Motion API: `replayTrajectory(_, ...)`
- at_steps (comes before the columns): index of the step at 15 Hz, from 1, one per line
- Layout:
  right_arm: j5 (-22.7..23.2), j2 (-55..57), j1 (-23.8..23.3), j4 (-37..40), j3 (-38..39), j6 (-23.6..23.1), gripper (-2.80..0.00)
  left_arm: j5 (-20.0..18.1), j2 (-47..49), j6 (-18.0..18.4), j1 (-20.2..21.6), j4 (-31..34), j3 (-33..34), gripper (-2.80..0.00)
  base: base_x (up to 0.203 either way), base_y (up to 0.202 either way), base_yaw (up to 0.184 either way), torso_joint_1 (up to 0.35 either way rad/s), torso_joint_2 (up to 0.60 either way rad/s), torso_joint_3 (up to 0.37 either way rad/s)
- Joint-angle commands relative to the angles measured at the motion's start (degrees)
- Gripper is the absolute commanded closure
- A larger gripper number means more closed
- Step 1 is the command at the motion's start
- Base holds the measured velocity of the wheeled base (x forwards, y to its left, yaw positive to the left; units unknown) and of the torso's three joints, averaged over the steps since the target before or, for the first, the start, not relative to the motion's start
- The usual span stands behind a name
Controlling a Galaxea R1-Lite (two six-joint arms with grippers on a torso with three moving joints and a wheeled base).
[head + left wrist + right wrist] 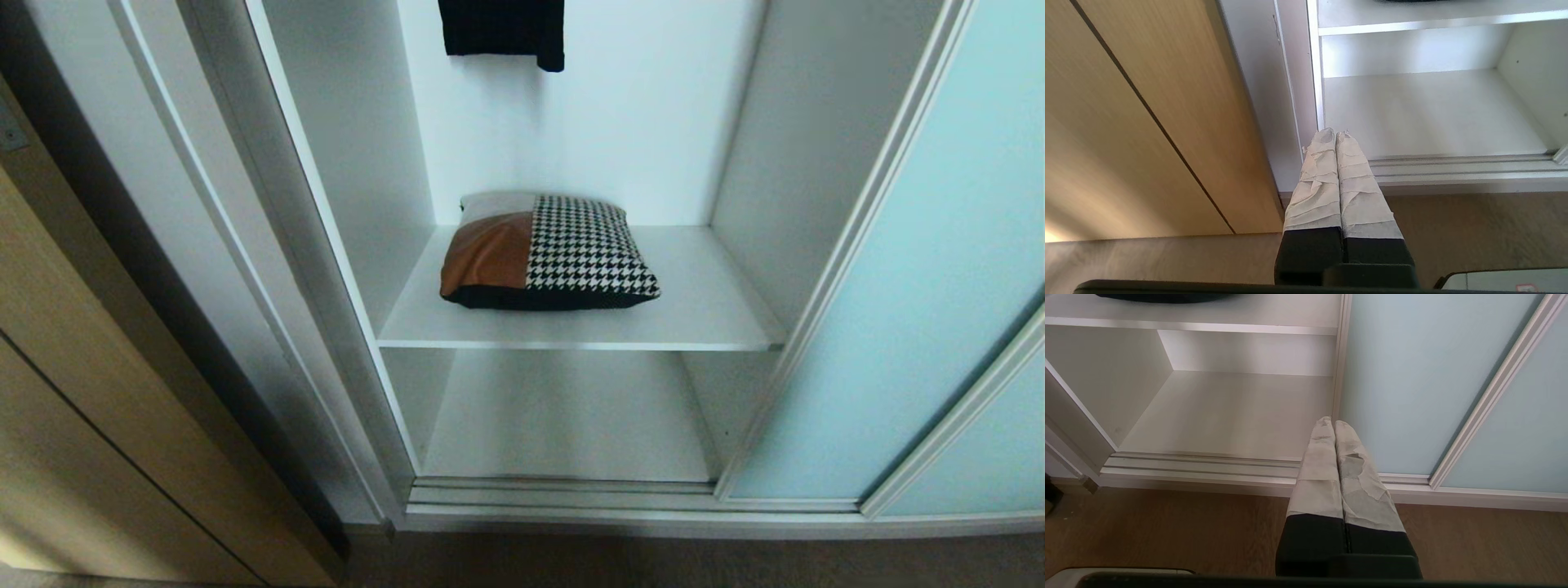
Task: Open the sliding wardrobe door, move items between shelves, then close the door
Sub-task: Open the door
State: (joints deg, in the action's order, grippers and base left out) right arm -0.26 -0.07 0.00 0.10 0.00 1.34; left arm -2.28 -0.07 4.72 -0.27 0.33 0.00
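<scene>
The wardrobe stands open: its frosted aqua sliding door [922,310] is pushed to the right. A tan and houndstooth cushion [547,251] lies flat on the upper white shelf [710,310]. The lower shelf [571,416] below it is bare. Neither arm shows in the head view. In the left wrist view my left gripper [1335,132] is shut with nothing in it, low before the wardrobe's left post. In the right wrist view my right gripper [1330,422] is shut on nothing, low in front of the sliding door's [1412,384] left edge.
A black garment [502,28] hangs at the back of the wardrobe above the cushion. A light wooden door [73,408] stands to the left. The door's floor tracks [563,490] run along the wardrobe's front, with brown wood floor [1167,526] before them.
</scene>
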Motion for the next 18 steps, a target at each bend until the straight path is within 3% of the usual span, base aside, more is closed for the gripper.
replayTrajectory(1,0.0,0.0,0.0,0.0,0.1,0.0,0.0,0.5,0.1,-0.3,0.0,0.0,0.0,0.0,0.0,0.0,0.0,0.0,0.0,0.0)
replayTrajectory(10,0.0,0.0,0.0,0.0,0.0,0.0,0.0,0.9,0.1,-0.2,0.0,0.1,0.0,0.0,0.0,0.0,0.0,0.0,0.0,0.0)
replayTrajectory(15,0.0,0.0,0.0,0.0,0.1,0.0,0.0,1.0,0.1,-1.2,0.0,-0.1,0.0,0.0,0.163,0.142,0.001,0.005,0.0,0.001)
replayTrajectory(18,0.0,0.0,0.0,0.0,0.0,-0.1,0.0,1.1,0.1,-1.2,0.1,-0.1,0.0,0.0,0.0,0.0,0.0,0.0,0.0,0.0)
